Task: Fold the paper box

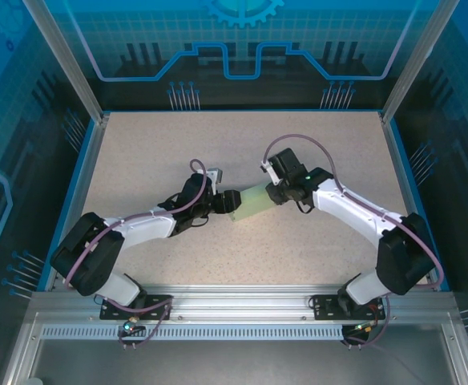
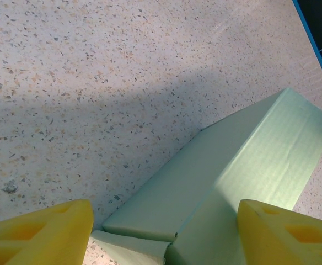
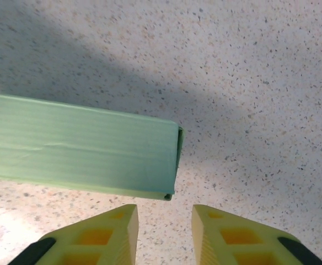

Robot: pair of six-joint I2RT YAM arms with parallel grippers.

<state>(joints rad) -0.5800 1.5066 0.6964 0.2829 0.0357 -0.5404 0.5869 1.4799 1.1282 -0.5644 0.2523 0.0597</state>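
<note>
On the desk [image 1: 178, 144], centre, the paper box [image 1: 254, 202] sits between both arms. Left gripper [image 2: 164, 221] spread wide, box end between its fingers. Right gripper [image 3: 165, 215] slightly parted, empty, just short of the box.
</note>
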